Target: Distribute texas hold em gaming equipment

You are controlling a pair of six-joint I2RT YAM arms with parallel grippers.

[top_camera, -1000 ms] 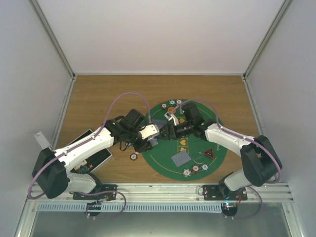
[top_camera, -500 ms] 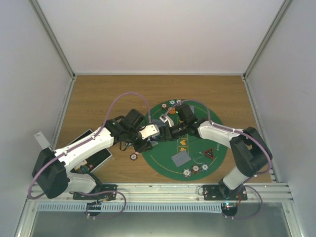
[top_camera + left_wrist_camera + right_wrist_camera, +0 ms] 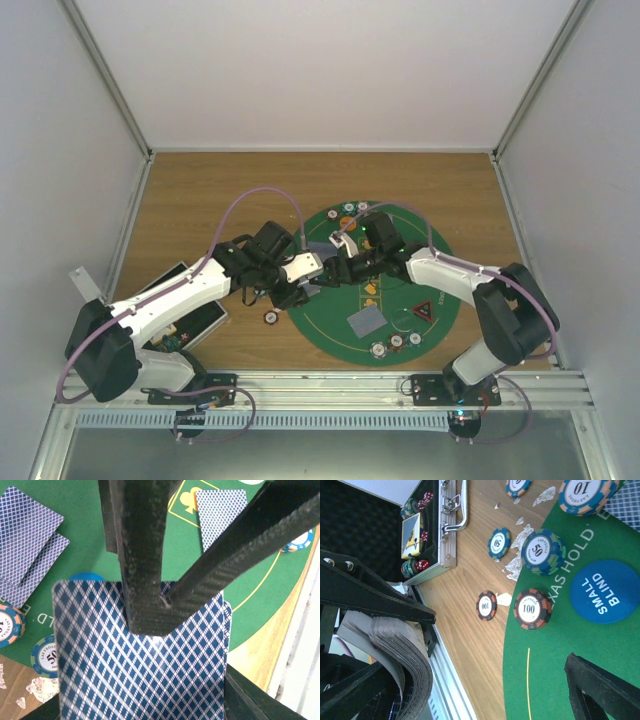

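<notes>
Left hand [image 3: 318, 274]: closed tight on the deck of cards [image 3: 140, 680]; one black woven-carbon finger [image 3: 141, 555] presses flat on the top card, the other lies under the stack; held over the left part of the green mat [image 3: 545, 675]
Left arm [image 3: 170, 300]: white-shelled; stretched from the near-left base up and rightwards to the mat's left edge; a purple cable [image 3: 264, 190] arches above its wrist
Right hand [image 3: 340, 266]: jaws wide apart, gripping nothing; one slim black finger [image 3: 240, 542] slants down onto the deck's top card, its tip at the middle of the deck's top edge
Right arm [image 3: 450, 272]: elbow bent out to the right; forearm runs leftwards across the mat to meet the left hand
Deck: thick stack; backs in a blue-and-white diamond lattice; rounded corners; grey layered edges in the right wrist view
Loose cards [image 3: 27, 535]: two overlapping flat on the mat; a third [image 3: 220, 512] beside a yellow club symbol
Chips: round, striped rims; a red-black "100" [image 3: 532, 609] on the mat; a green-blue "50" stack [image 3: 544, 551] at its edge; a "50" [image 3: 499, 543] and a "100" [image 3: 486, 605] on the bare counter [image 3: 465, 635]
Blue disc [image 3: 605, 591]: smooth, flat, lettered SMALL BLIND; on the mat just beside the red-black "100"
Triangle marker [image 3: 423, 311]: red and black; on the mat's near-right part
Mat: round, matte green; yellow lines, white lettering
Counter: wood grain
Case [image 3: 447, 540]: metal-edged, with latches; black lining; chips inside; left of the mat
</notes>
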